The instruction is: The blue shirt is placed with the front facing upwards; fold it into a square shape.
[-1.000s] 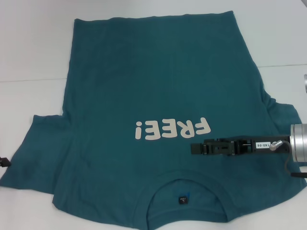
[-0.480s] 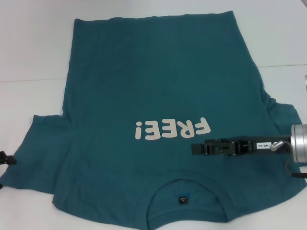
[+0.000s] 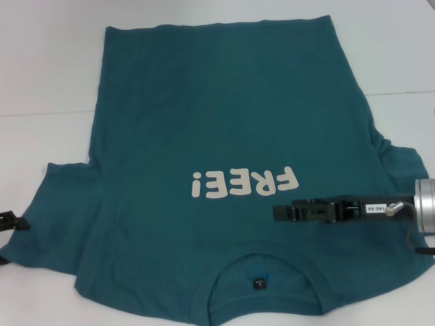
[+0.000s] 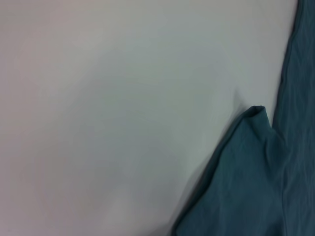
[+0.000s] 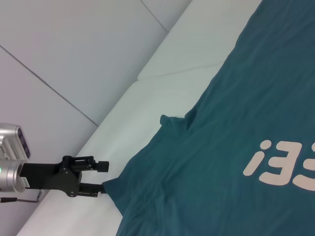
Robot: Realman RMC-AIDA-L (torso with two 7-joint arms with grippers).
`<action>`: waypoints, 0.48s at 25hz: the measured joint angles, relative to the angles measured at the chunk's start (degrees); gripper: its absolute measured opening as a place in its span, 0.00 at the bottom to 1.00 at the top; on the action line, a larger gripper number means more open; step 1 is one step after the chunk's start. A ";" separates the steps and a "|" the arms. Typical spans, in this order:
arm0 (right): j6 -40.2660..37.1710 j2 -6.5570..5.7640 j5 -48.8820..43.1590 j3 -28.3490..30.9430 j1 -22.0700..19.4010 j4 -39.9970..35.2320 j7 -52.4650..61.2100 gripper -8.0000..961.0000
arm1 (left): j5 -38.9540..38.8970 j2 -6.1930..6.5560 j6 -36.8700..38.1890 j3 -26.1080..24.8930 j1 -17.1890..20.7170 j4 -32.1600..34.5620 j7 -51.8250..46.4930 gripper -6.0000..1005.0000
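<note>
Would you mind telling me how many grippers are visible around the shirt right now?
2: the left gripper at the blue shirt's left sleeve edge; the right gripper above the chest, below the lettering.

White table (image 3: 47, 68): blue shirt (image 3: 224, 122) spread flat, front up, neckline twd robot, sleeves out.

White surface (image 3: 47, 61) under even light, faint seam line crossing it side to side, pale grey wall (image 5: 74, 44) beyond its far edge, thin dark joints dividing the wall into panels
</note>
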 joint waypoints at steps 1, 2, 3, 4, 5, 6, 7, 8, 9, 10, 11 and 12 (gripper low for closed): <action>-0.02 -0.02 0.00 0.12 -0.03 0.00 0.00 0.98 | 0.02 0.00 -0.01 0.00 -0.04 0.00 -0.01 0.82; -0.06 -0.03 0.00 0.22 -0.05 0.00 0.00 0.98 | 0.06 0.01 -0.01 0.00 -0.06 0.00 0.00 0.82; -0.08 -0.03 0.00 0.29 -0.05 0.00 0.00 0.98 | 0.04 0.02 -0.04 -0.04 -0.09 0.00 0.26 0.81; -0.10 -0.03 0.00 0.32 -0.05 0.00 0.00 0.98 | -0.03 0.02 -0.04 -0.06 -0.09 0.00 0.43 0.79; -0.13 -0.04 0.00 0.34 -0.07 0.00 0.00 0.98 | -0.15 0.02 -0.05 -0.09 -0.10 0.00 0.68 0.77; -0.15 -0.05 0.00 0.35 -0.09 0.00 0.00 0.98 | -0.21 0.02 -0.05 -0.10 -0.11 0.00 0.79 0.76; -0.17 -0.08 0.00 0.36 -0.11 0.00 0.00 0.98 | -0.25 0.02 -0.03 -0.12 -0.11 0.00 0.86 0.74; -0.17 -0.10 0.00 0.37 -0.12 0.00 0.00 0.98 | -0.26 0.02 0.08 -0.11 -0.14 0.00 0.91 0.73; -0.18 -0.12 0.00 0.37 -0.12 0.00 0.00 0.98 | -0.23 0.02 0.21 -0.11 -0.17 0.00 0.98 0.69; -0.17 -0.13 0.00 0.37 -0.12 0.00 0.00 0.98 | -0.06 0.05 0.35 -0.09 -0.25 0.00 1.04 0.65; -0.17 -0.13 0.00 0.37 -0.12 0.00 0.00 0.98 | -0.06 0.05 0.35 -0.09 -0.25 0.00 1.04 0.62; -0.16 -0.12 0.00 0.37 -0.11 0.00 0.00 0.98 | 0.08 0.11 0.35 -0.07 -0.27 0.00 1.06 0.58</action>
